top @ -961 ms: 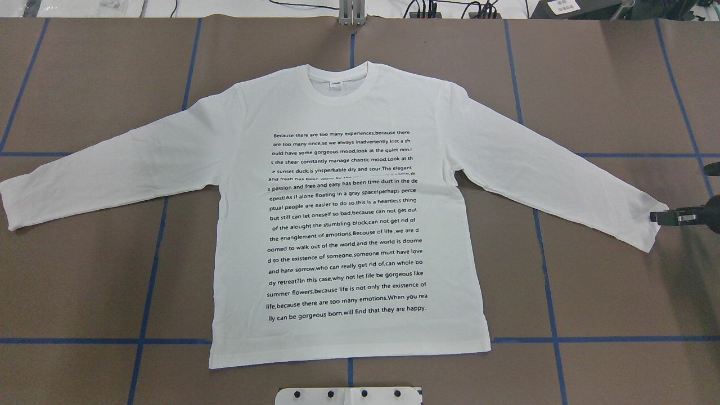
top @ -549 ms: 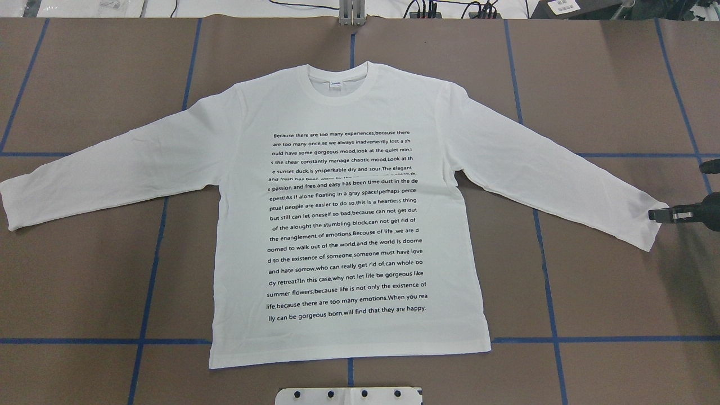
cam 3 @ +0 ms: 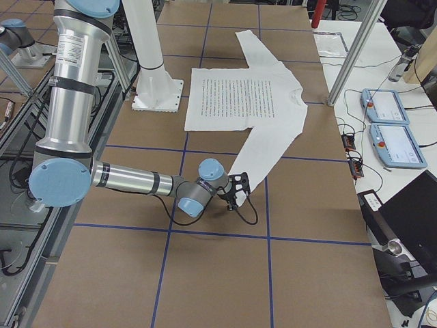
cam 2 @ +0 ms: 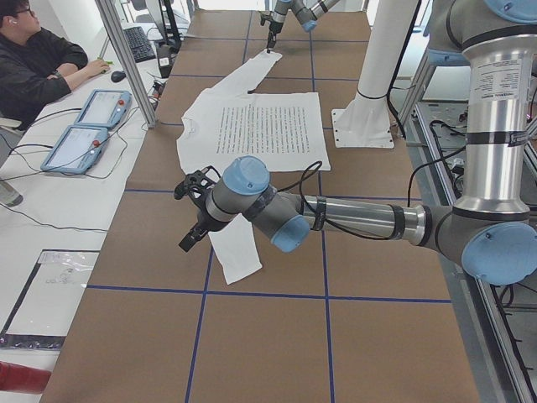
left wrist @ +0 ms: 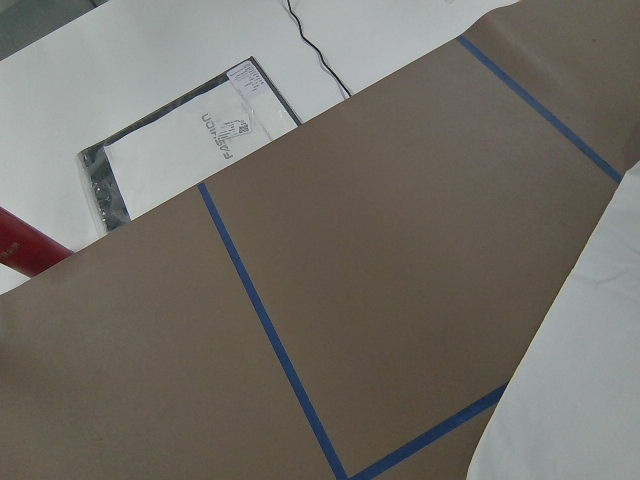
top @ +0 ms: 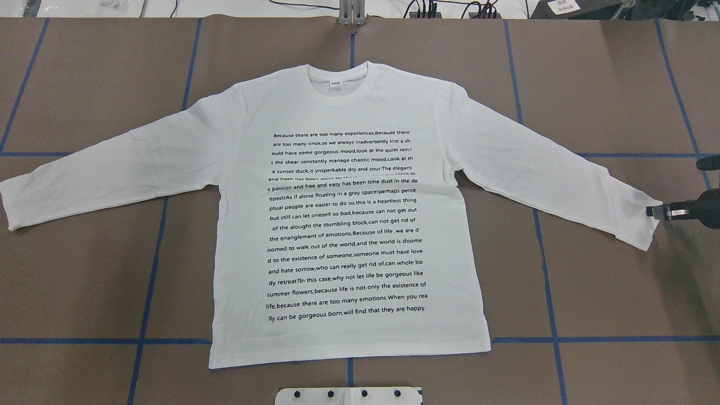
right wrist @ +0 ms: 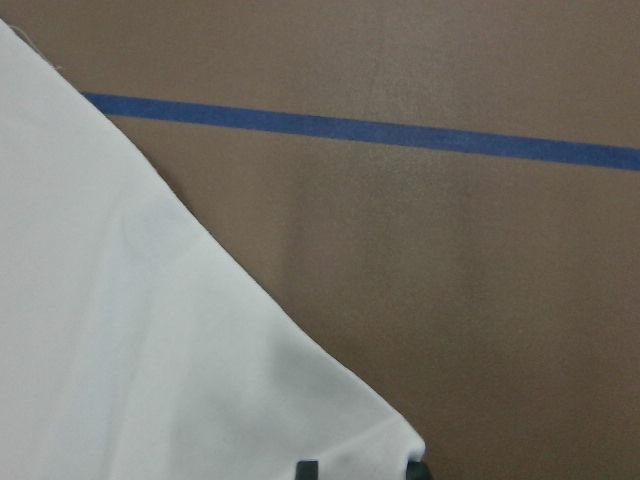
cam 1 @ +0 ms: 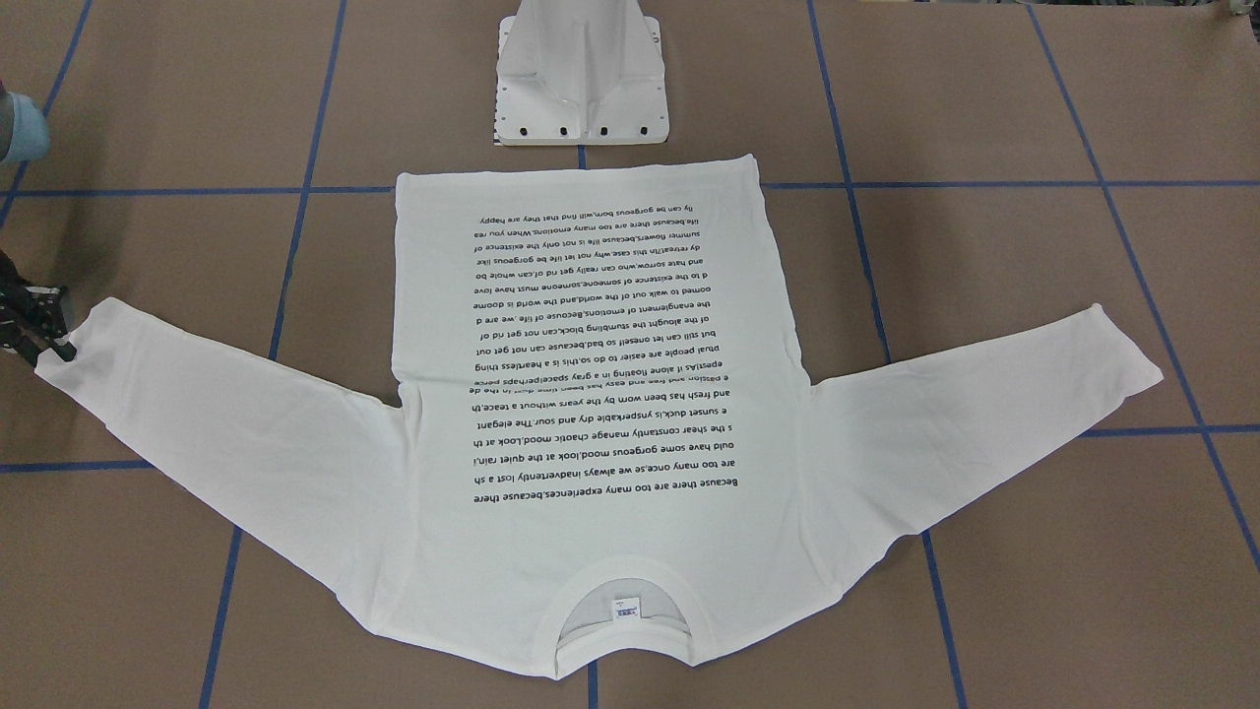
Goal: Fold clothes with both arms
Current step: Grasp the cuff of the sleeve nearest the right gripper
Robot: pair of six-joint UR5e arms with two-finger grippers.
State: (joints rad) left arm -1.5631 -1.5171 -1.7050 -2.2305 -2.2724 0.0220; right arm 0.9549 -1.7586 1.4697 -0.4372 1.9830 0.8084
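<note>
Your shirt (top: 349, 225) lies flat, print up, centred on the surface (top: 590, 281), sleeves spread. Expect it soft, light, limp: pinch both layers at a cuff. The right claw (top: 655, 212), tips parted, meets the right cuff (top: 646, 228); the left claw (cam 2: 191, 214) hangs near the left cuff (top: 11, 208), and I cannot tell its state.

White long-sleeved shirt (top: 349, 225) spread flat on the desk (top: 590, 84), with an arm at each cuff.

The shirt is laid face up, a block of black text lines printed on its front. In the overhead frame its ribbed collar (top: 340, 93) is turned to the top, and both sleeves are stretched outward and down. The right claw (top: 655, 212) is seen at the right edge, touching that cuff, tips parted. In the left side view, the silver-grey, blue-capped left arm (cam 2: 336, 218) is stretched low, and the left claw (cam 2: 191, 217) is near the other cuff; its spread cannot be judged.
</note>
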